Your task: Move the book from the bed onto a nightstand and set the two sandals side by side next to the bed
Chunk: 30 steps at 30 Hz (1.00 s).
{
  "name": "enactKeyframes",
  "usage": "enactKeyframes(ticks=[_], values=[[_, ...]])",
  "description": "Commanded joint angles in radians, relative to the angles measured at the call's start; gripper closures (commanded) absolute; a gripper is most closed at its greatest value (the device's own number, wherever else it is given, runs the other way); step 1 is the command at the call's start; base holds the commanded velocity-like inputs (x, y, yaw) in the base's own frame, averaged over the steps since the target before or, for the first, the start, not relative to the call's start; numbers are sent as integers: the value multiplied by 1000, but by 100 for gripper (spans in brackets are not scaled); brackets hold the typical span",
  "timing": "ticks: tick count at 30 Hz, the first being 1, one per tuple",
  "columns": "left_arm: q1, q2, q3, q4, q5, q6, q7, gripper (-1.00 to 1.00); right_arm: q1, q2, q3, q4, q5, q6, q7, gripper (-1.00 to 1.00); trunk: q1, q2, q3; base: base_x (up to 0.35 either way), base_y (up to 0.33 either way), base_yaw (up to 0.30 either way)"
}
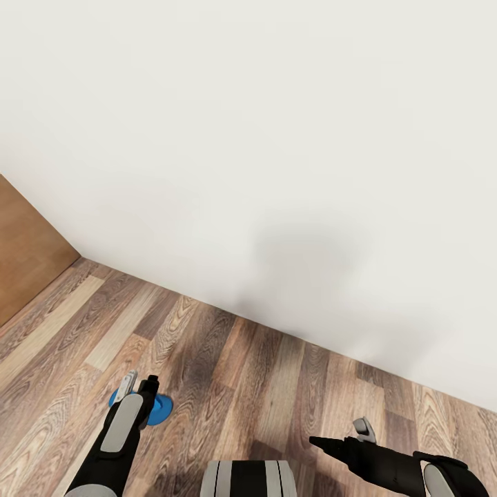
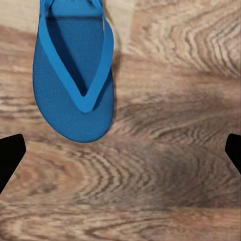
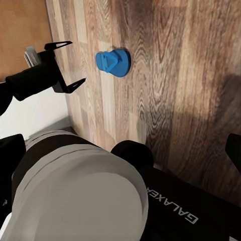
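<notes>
The floor point(image 1: 262, 386) under me is wood plank, brown and tan boards with strong grain, running up to the white wall. One blue sandal point(image 2: 75, 75) lies flat on it, sole down, straps up. From my head I see it low on my left side, partly hidden behind my left arm point(image 1: 160, 408). In my right wrist view it lies on a lighter plank point(image 3: 113, 62). A soft shadow darkens the boards near the wall.
</notes>
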State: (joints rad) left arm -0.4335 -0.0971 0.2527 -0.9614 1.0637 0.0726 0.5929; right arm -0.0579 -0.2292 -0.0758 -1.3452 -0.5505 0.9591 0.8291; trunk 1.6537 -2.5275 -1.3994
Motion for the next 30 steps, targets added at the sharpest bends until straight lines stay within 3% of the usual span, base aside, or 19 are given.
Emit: enactKeyframes(ticks=[1, 12, 18, 30], values=[[0, -1, 3, -2, 2, 6, 4, -100, 0, 0, -1, 0, 1, 4, 4, -100, 0, 0, -1, 0, 0, 0], [-1, 0, 3, -2, 2, 6, 4, -100, 0, 0, -1, 0, 1, 4, 4, -100, 0, 0, -1, 0, 0, 0], [-1, 0, 3, -2, 2, 6, 4, -100, 0, 0, -1, 0, 1, 4, 4, -100, 3, -2, -24, 0, 0, 0], [-1, 2, 3, -2, 2, 6, 3, -100, 0, 0, -1, 0, 1, 4, 4, -100, 3, -2, -32, 0, 0, 0]])
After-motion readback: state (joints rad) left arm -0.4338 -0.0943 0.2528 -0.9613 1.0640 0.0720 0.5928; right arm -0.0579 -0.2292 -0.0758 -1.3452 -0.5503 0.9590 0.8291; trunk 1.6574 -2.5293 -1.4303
